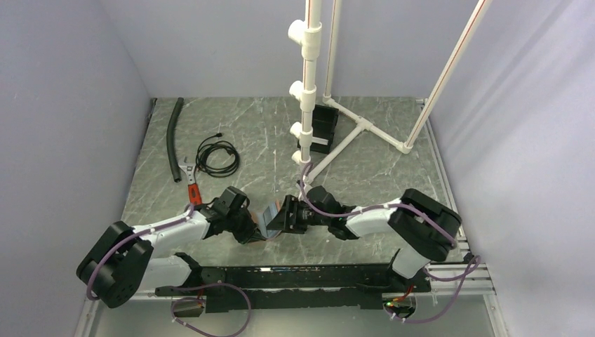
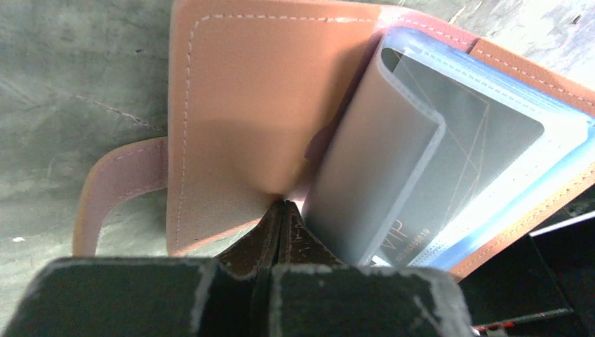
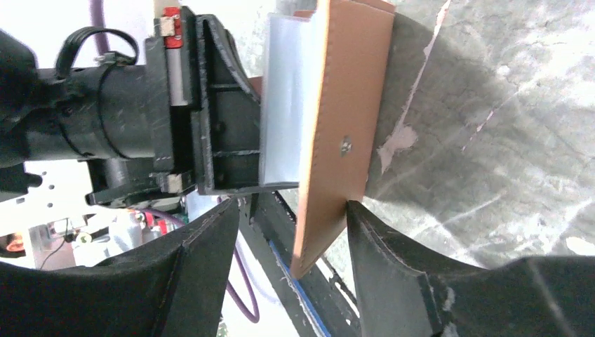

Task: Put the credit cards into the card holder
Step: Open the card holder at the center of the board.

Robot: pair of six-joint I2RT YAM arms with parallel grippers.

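Between part-open R jaws, holder [image 3: 344, 105] cover sits ungripped; L jaws clamped on its fold. Risk: unheld cover flops shut.

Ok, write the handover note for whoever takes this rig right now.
Left gripper: shut on the card holder, pinching it near the fold so that it hangs open.
Right gripper: open, its fingers on either side of the holder's tan cover, one fingertip touching the cover's lower corner.
Things: a grey card marked VIP sits inside a clear sleeve of the holder. No other card shows in any view.
Done: at least this one card is sleeved.
Left: find out whether any cards remain. If not, probably back the right arm off and set the holder down.
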